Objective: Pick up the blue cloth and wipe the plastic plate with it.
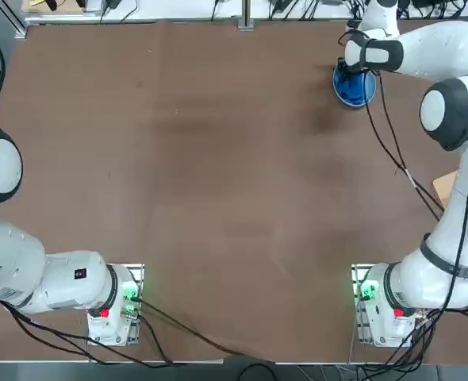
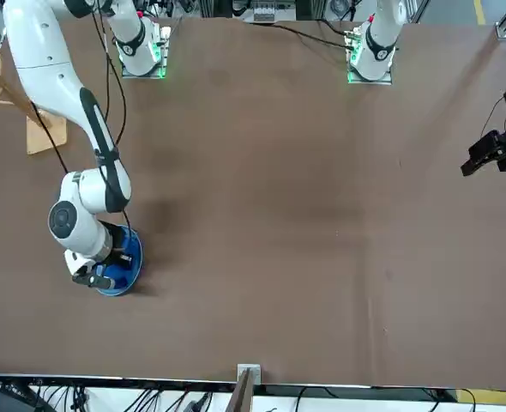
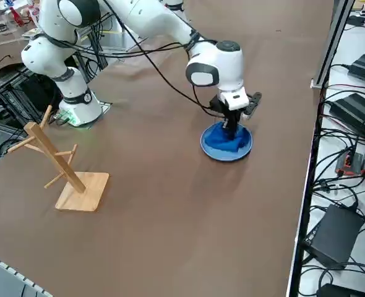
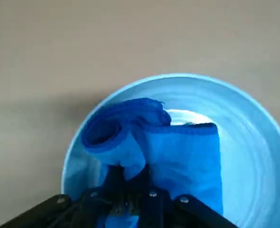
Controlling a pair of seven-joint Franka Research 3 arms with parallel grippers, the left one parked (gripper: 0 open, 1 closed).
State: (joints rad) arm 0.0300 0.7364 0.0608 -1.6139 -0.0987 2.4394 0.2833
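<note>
Right gripper [image 4: 130, 202] is sitting low over the plate [image 4: 254, 142], near the far edge of the table, on the working arm's side. Fingers are pinched tight together on a fold of the blue cloth [image 4: 178, 152]; the fabric is bunching up around the fingertips.

Cloth is lying inside the plate, resting on its floor. One end is rolling into a loose tube; the rest is spreading as a flatter panel. In the side view the cloth [image 3: 227, 141] is heaping under the gripper [image 3: 232, 131], and pale rim [image 3: 208, 150] is showing round most of it.

Risks, as judged from here:
- The plate looks light and nothing is holding it down. A sideways wipe may be dragging the whole dish across the table instead of rubbing it.
- It is sitting close to the table's far edge, so a push that way could be sending it off.
- The grip is on one fold only. The fabric may be slipping out, or trailing as a loose tail and covering little of the floor.
- Pressing too hard near the rim could be tipping the dish.

Orientation: the cloth's long axis is running roughly away from the fingers across the plate's floor. The rolled tube is lying beside the flat panel, open end facing outward toward the rim.
</note>
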